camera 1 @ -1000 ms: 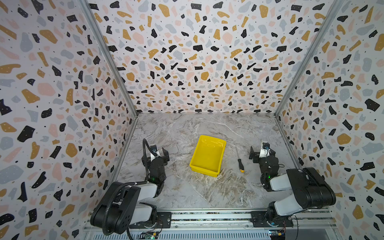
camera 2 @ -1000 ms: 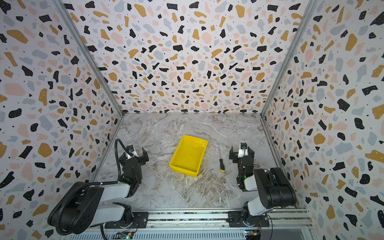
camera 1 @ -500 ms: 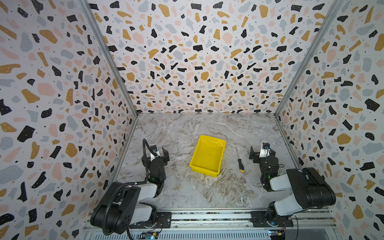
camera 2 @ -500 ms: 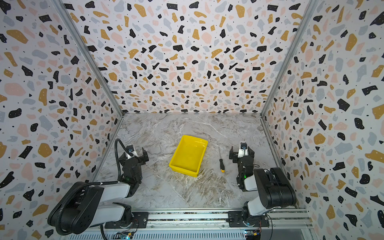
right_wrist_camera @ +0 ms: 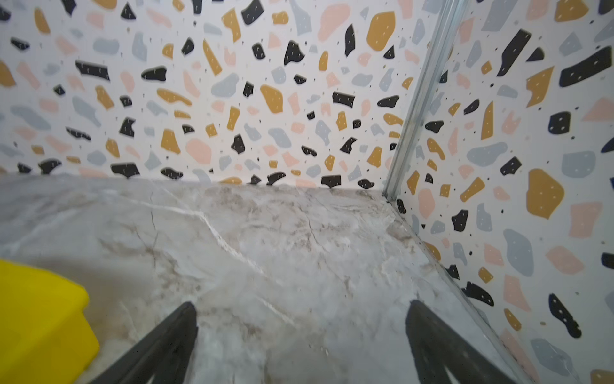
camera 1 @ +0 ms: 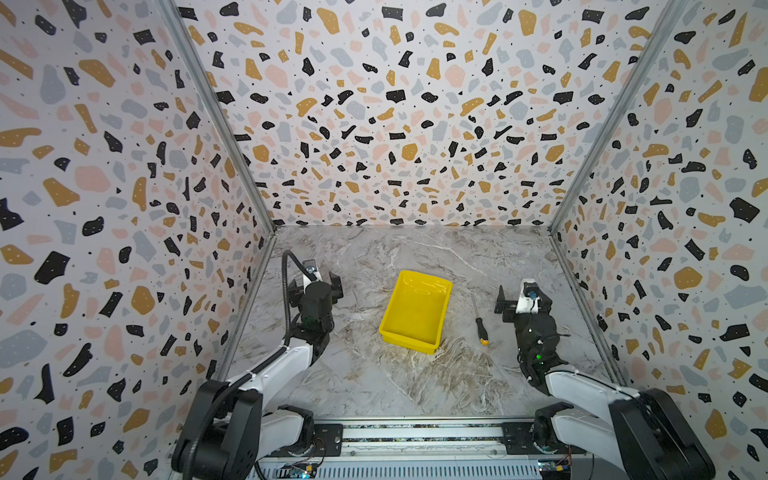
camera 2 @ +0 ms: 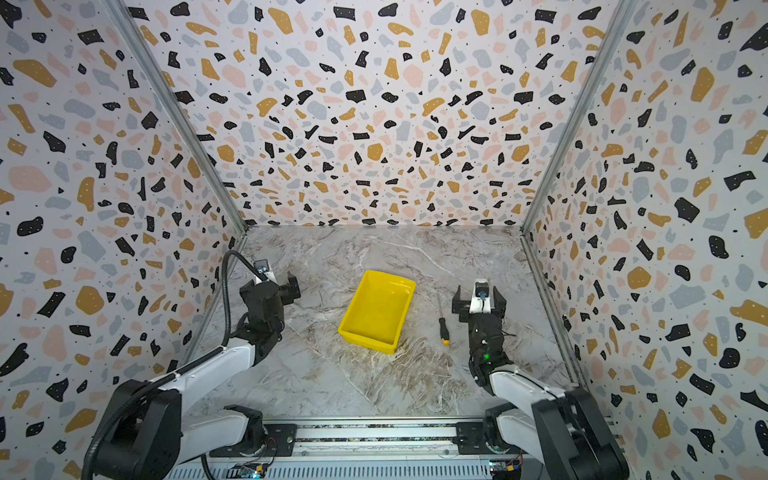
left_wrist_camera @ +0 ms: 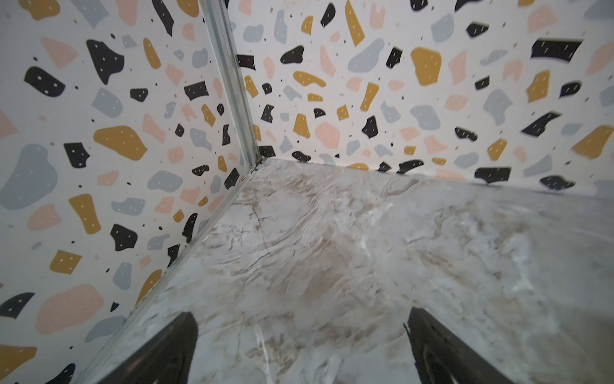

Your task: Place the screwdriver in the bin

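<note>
Marble tabletop (camera 1: 374, 382) bears bin (camera 1: 415, 311) (screwdriver (camera 1: 480, 327) just beside).

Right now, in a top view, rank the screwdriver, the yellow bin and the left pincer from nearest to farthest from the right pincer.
From the right pincer:
1. Screwdriver: lying just to its left.
2. Yellow bin: in the middle, beyond the screwdriver.
3. Left pincer: on the far left side, past the bin.
</note>
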Motion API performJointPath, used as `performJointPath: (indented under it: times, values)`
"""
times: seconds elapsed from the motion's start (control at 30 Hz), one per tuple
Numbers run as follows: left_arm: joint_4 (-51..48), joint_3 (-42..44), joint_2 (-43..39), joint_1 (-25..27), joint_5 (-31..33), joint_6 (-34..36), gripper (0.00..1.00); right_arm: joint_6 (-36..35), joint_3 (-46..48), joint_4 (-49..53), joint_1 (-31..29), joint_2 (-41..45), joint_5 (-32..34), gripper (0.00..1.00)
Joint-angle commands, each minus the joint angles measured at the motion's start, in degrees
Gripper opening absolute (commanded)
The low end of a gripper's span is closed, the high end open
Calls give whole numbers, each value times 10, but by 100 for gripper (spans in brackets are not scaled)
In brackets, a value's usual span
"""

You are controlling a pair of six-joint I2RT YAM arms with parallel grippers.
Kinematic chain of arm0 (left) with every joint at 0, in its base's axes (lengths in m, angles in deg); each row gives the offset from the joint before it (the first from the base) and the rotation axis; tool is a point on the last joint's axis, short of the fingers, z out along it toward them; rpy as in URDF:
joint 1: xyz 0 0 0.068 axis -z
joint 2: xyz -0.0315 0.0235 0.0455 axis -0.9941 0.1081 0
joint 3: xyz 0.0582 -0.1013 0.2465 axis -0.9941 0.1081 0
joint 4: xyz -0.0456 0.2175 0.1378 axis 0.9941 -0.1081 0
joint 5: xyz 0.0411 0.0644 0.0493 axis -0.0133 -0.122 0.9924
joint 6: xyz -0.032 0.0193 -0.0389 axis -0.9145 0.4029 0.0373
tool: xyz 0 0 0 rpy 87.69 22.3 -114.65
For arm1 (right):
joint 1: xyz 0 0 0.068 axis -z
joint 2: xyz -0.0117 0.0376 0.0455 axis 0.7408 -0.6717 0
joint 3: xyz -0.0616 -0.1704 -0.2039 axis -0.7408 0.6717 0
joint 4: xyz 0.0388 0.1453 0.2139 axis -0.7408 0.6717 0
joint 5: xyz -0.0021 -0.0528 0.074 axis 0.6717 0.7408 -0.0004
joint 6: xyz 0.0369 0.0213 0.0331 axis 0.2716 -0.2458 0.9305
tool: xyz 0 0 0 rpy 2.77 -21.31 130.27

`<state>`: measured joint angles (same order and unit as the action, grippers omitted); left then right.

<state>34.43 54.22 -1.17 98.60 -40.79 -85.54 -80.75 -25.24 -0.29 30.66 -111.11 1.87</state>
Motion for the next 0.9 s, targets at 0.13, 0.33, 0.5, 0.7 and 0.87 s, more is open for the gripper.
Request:
performJointPath:
  times: [0.13, 0.33, 0.5, 0.7, 0.87]
  values:
    - [-282, -35, -74, 7, -174, -145, 100, 329, -155, 506, 70, 20, -27, 99]
    - [-283, 64, -205, 6, -147, -151, 100, 265, -124, 487, 83, 24, -214, 96]
    - [-265, 170, -301, 6, -86, -223, 100, 246, -137, 521, -12, -47, -210, 82]
    - [-284, 185, -332, 5, -45, -253, 99, 256, -134, 523, -39, -100, -202, 67]
    - [-286, 181, -324, 5, -37, -256, 100, 253, -133, 515, -41, -108, -209, 61]
